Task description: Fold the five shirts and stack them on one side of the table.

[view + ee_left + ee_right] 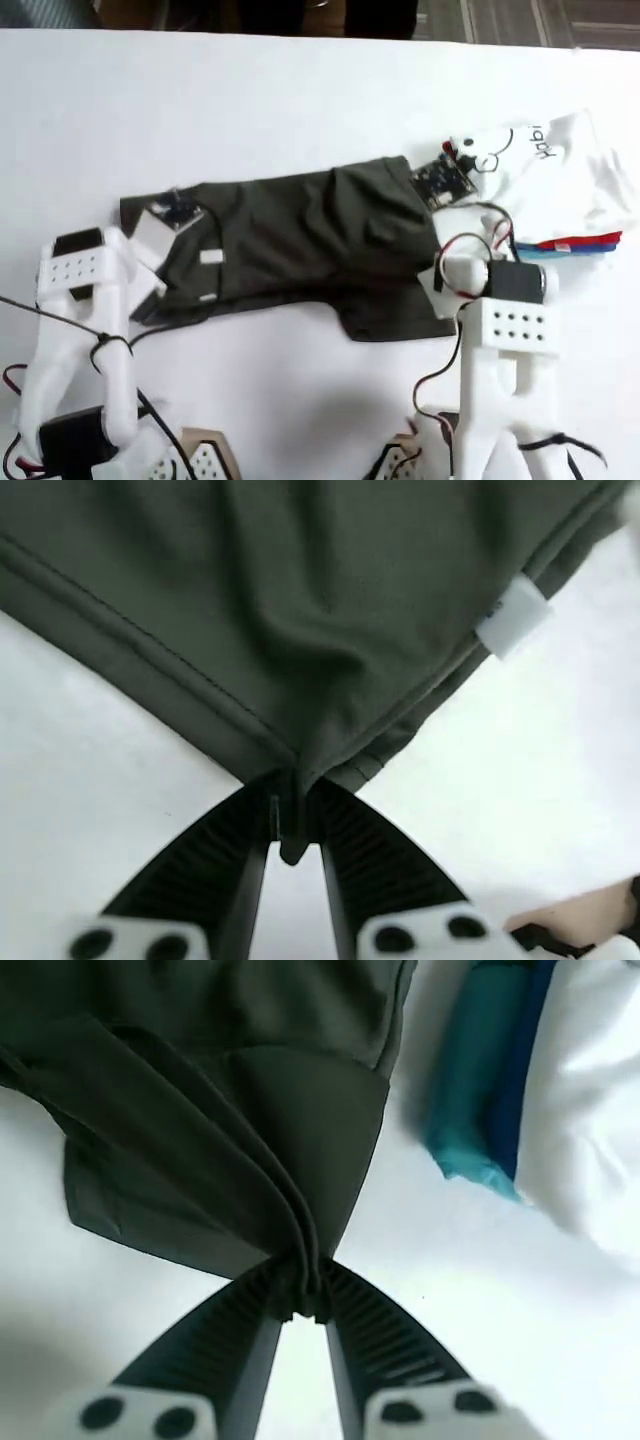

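A dark olive shirt (pixel 310 240) is stretched out across the middle of the table between the two arms. My left gripper (pixel 160 255) is at its left end, shut on a pinched corner of the shirt's hem (pixel 293 825); a small white label (pixel 515 615) is sewn on the edge nearby. At the right end, my right gripper (pixel 432 235) is shut on a bunched fold of the same shirt (pixel 303 1295). A stack of folded shirts (pixel 560 200) lies at the right side, white on top, with red, blue and teal layers (pixel 485 1090) under it.
The white table (pixel 250 110) is bare behind the shirt and in front of it between the arms. The folded stack lies close beside the right gripper. Red and black cables (pixel 480 240) loop over the right arm.
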Available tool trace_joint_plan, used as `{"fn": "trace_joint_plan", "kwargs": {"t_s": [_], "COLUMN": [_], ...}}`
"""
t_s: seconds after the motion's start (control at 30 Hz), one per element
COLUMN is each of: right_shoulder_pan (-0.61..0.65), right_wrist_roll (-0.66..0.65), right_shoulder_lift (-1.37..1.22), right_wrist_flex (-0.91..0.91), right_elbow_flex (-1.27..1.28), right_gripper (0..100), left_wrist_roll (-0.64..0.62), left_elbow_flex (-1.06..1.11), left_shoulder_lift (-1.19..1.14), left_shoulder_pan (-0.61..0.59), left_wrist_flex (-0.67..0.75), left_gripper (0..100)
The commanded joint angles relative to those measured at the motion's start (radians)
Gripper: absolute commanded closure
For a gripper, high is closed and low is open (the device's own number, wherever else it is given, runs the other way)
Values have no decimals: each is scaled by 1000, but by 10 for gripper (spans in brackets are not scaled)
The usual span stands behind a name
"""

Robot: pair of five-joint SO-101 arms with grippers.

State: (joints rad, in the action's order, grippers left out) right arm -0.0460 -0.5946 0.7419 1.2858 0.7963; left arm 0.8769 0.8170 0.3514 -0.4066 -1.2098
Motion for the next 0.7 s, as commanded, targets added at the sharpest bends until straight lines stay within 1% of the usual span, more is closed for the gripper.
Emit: {"fn": "trace_joint_plan", "kwargs": {"t_s": [0.0,0.3,0.57,0.6,0.67], "right_shoulder_pan": [-22,-18,-18,-18,-21], "right_wrist_roll": [-21,-21,-21,-21,-21], "right_shoulder_lift": [38,36,36,36,36], "right_wrist_flex": [-53,-174,-177,-174,-171], "right_elbow_flex": [61,253,272,272,272], "right_gripper": [979,979,977,972,930], "left_wrist_roll": [3,3,3,3,3], "left_elbow_flex": [4,41,45,45,44], "left_shoulder_lift": [37,29,35,35,35], "left_shoulder_pan": [-5,0,-6,-6,-6], "left_wrist_flex": [14,44,51,51,51], "left_gripper": [973,973,968,968,960]}}
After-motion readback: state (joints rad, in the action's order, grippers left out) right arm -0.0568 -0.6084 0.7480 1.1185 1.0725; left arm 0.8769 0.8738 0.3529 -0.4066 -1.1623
